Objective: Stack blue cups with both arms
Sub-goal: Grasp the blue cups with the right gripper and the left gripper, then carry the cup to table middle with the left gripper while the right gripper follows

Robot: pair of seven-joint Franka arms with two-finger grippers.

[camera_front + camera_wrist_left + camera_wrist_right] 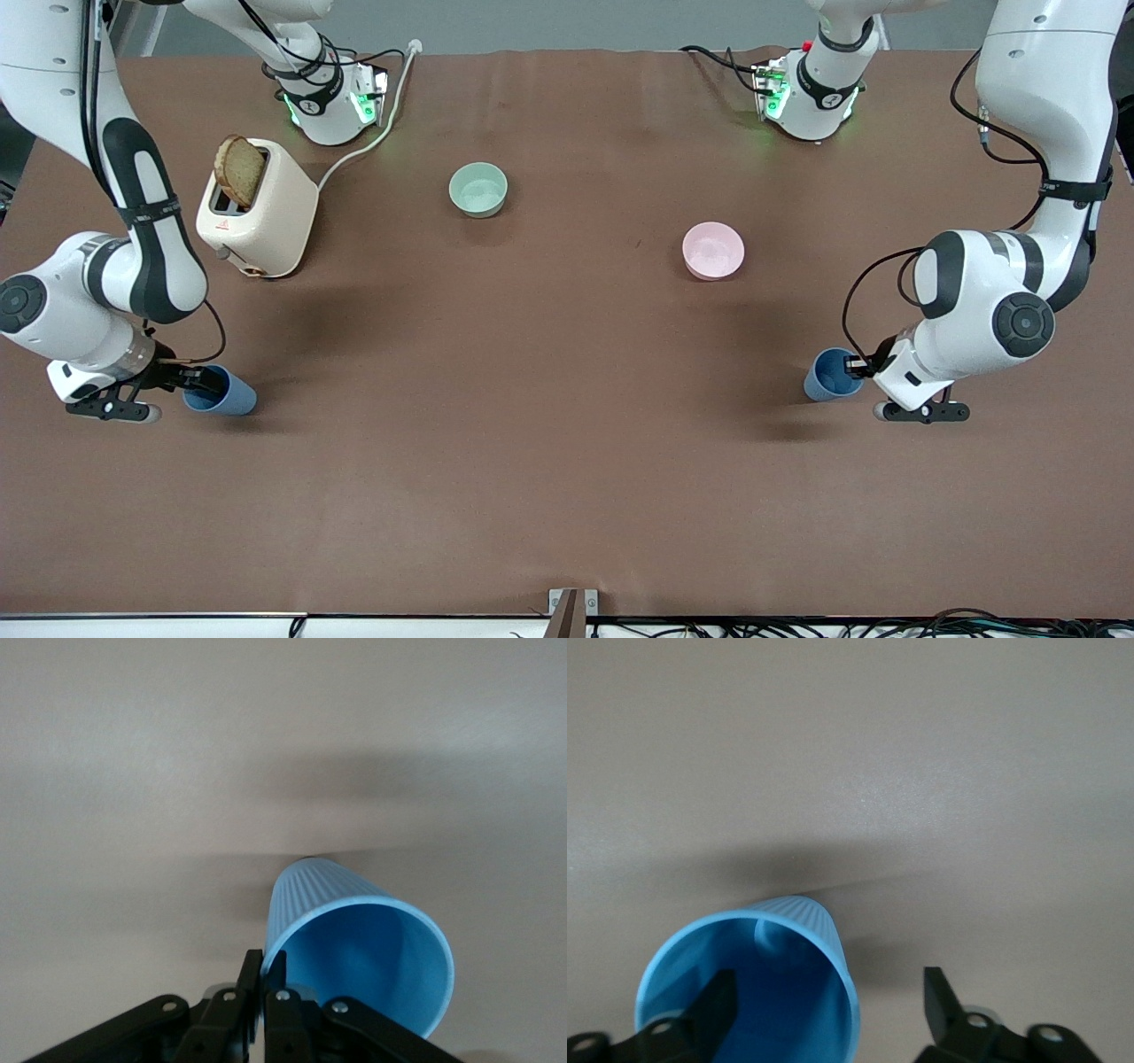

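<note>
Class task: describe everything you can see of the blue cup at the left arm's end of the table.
The blue cup is a small, tapered, handleless tumbler of matte, finely ribbed plastic, empty inside. It stands at the left arm's end of the table, nearer the front camera than the pink bowl. The left end effector is shut on its rim wall, one finger inside and one outside. Whether it is lifted off the table is unclear.

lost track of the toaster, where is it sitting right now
The cream plastic toaster, a brown bread slice sticking up from its slot, stands toward the right arm's end of the table, beside the mint-green bowl.
</note>
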